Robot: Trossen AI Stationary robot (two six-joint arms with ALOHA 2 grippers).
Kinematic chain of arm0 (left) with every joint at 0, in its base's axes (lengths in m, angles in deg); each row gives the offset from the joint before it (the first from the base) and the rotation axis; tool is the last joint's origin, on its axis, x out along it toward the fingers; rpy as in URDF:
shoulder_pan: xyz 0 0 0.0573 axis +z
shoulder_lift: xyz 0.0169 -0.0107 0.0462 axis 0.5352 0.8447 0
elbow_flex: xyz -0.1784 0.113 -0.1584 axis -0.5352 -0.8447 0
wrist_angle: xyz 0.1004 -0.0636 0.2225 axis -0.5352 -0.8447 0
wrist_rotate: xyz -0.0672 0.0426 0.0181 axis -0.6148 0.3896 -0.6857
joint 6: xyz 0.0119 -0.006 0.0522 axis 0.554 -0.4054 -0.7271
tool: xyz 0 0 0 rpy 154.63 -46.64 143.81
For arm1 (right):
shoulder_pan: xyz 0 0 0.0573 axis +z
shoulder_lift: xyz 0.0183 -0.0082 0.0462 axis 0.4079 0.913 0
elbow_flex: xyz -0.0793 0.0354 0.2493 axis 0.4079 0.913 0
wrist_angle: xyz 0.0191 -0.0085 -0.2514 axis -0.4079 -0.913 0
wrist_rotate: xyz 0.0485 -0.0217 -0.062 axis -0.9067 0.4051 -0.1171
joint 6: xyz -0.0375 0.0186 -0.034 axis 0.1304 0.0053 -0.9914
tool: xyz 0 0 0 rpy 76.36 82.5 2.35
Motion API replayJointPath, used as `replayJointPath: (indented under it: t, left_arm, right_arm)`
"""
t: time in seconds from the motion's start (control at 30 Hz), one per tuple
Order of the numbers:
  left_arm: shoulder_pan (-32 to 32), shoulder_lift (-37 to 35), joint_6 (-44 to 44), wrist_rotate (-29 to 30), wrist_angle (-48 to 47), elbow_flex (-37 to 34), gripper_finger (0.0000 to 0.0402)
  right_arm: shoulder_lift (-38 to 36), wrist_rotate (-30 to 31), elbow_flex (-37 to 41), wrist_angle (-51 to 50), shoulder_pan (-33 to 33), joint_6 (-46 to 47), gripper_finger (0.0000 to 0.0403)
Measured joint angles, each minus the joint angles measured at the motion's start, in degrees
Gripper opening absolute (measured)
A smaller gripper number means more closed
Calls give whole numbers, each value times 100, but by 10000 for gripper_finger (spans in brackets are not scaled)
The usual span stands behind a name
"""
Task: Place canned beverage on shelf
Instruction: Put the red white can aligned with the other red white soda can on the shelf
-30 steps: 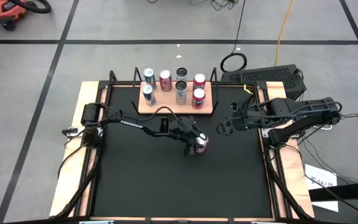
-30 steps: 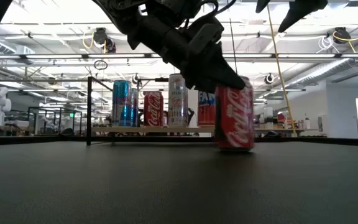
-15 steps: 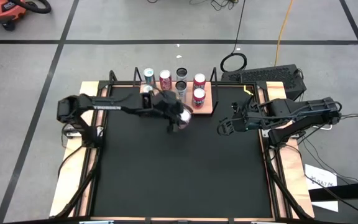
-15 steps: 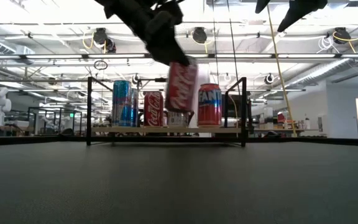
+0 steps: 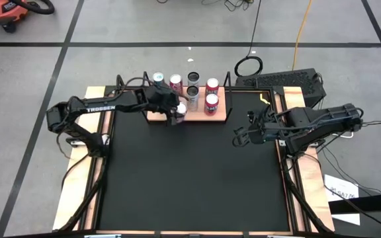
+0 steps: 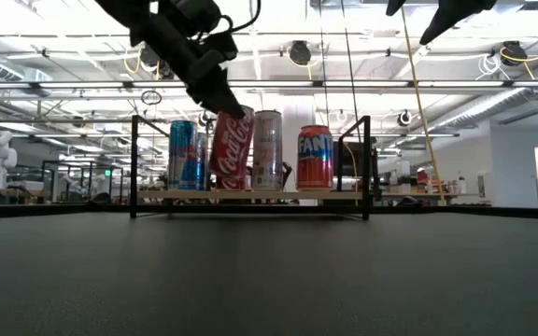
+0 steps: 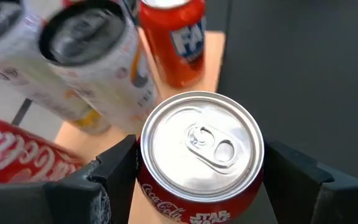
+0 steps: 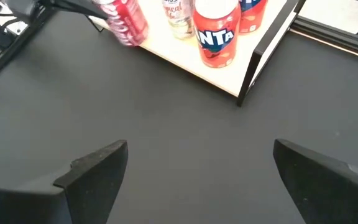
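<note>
The left gripper [image 5: 175, 114] grips a red cola can [image 6: 232, 149], one finger on each side, as the left wrist view shows. In the low view the can is tilted and sits in the upper middle of the frame, at the front edge of the shelf [image 5: 221, 109], between a blue can and a white can [image 6: 267, 149]. The right gripper [image 5: 239, 137] waits at the right of the high view over the black table [image 5: 190, 178], its fingers spread wide and holding nothing.
</note>
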Motion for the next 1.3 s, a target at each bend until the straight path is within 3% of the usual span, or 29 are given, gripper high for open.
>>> replayJointPath:
  t: [0.93, 1.3]
  left_arm:
    - [779, 432, -570, -317, 707, -141, 267]
    - [970, 437, -545, -315, 679, -141, 293]
  right_arm:
    - [0, -24, 0, 2, 14, 265, 390]
    - [0, -26, 0, 2, 20, 301, 390]
